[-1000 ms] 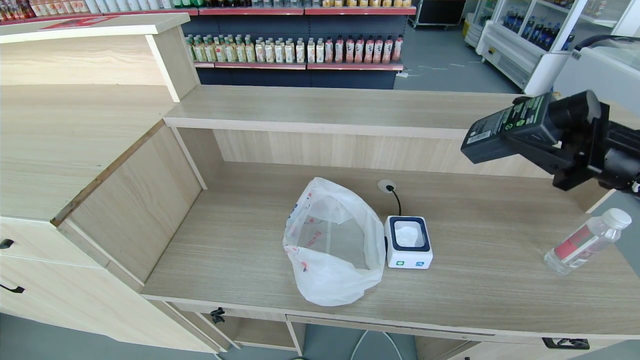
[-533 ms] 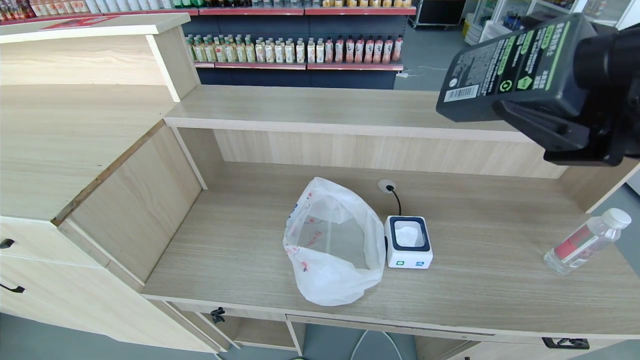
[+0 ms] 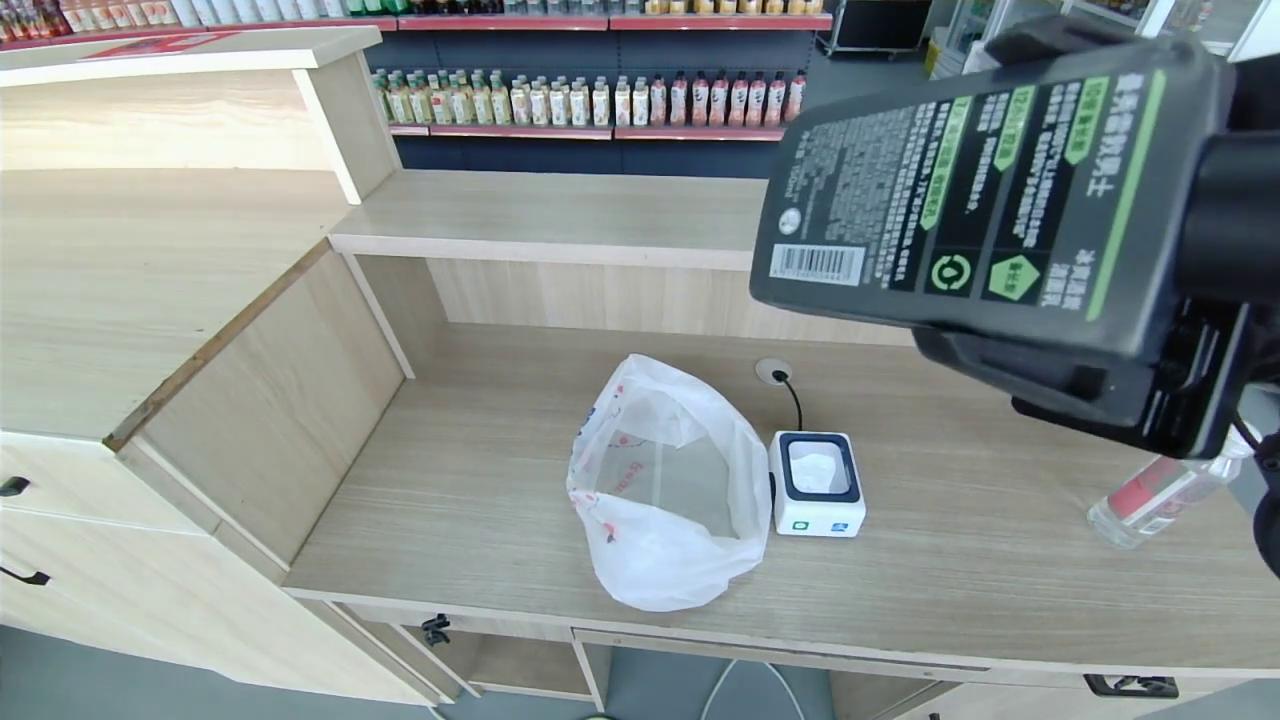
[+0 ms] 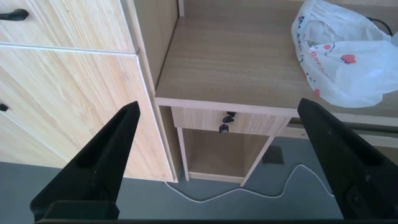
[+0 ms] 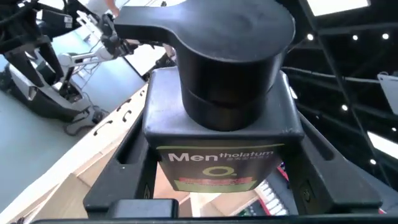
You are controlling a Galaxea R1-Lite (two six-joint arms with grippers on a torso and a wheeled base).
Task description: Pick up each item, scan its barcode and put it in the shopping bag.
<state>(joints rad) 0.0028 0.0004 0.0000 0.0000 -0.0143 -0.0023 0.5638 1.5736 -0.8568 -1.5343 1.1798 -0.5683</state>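
Note:
A black bottle (image 3: 900, 200) with green print and a white barcode label hangs high above the counter's right side, its barcode side turned up toward the head view. My right gripper (image 3: 1010, 200) is shut on it, one finger on each side; the right wrist view shows the bottle's black cap (image 5: 224, 68) between those fingers (image 5: 118, 180). The white shopping bag (image 3: 665, 490) stands open at mid-counter, right beside the white scanner (image 3: 817, 483). A clear water bottle (image 3: 1150, 495) stands at the counter's right end. My left gripper (image 4: 214, 162) hangs open and empty, below the counter's front left corner.
The wooden counter (image 3: 1000, 560) has a raised ledge (image 3: 560, 215) behind and a tall side panel (image 3: 270, 420) on the left. The scanner's cable (image 3: 793, 400) runs to a hole at the back. Bare counter lies between scanner and water bottle.
My right gripper has lifted the black bottle up and leftward, much closer to the head camera. Bag, scanner and water bottle have stayed put.

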